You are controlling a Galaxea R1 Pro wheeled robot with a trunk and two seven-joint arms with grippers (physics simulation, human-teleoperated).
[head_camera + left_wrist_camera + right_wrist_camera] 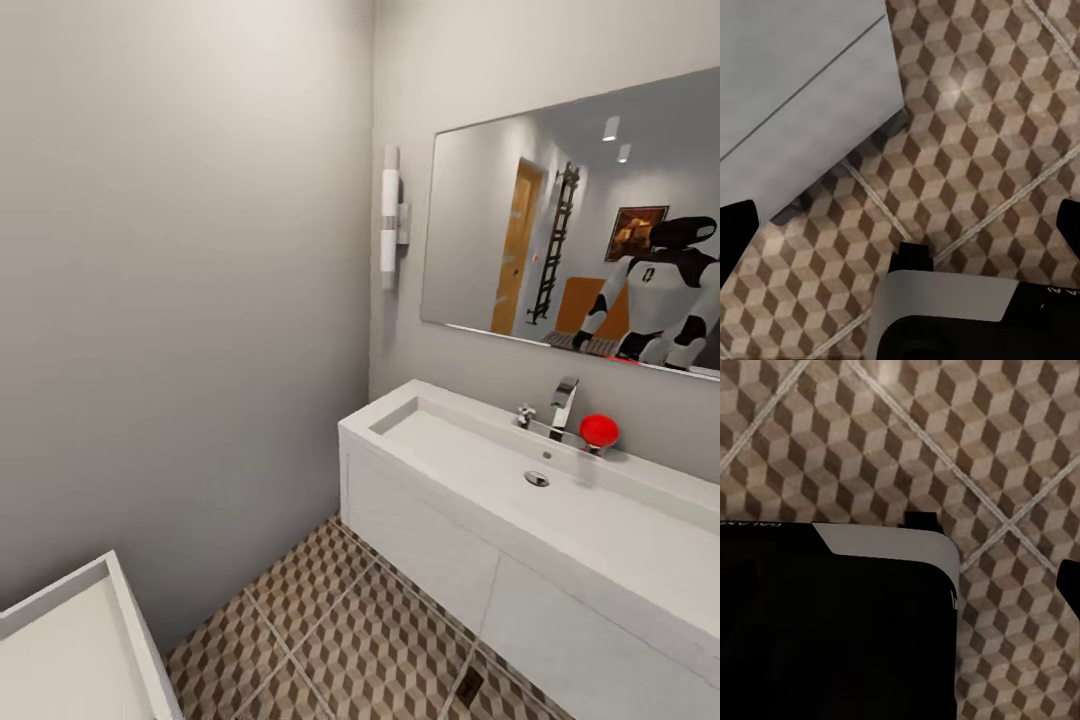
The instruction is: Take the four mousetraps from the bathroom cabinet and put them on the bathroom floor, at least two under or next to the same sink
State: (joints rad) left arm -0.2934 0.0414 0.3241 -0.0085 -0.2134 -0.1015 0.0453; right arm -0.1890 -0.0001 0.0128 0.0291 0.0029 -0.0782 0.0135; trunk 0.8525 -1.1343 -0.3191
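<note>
Left gripper (900,225): dark fingertips (739,232) sit at opposite edges of the left wrist view, spread wide, nothing between them, released. Right gripper (945,585): one dark tip at the frame edge, the other side hidden behind the robot's own body (832,622), so I cannot tell whether it is spread or closed; no board seen in it. Both wrists look down on the bathroom floor (945,435), cube-pattern tiles with pale grout.

Left wrist view also catches a flat white panel (802,90) standing on short dark feet, likely the cabinet side. In the head view the sink (560,520) runs along the wall under a mirror (570,220), chrome tap (563,405) with a red ball (599,431) beside it, cabinet corner (80,640) at lower left. One small dark patch (469,684) on the floor close to the sink front, maybe a mousetrap, too small to say.

Risks, judged: base is close to sink and cabinet, turning could clip either; rolling over a placed trap would shift it.
</note>
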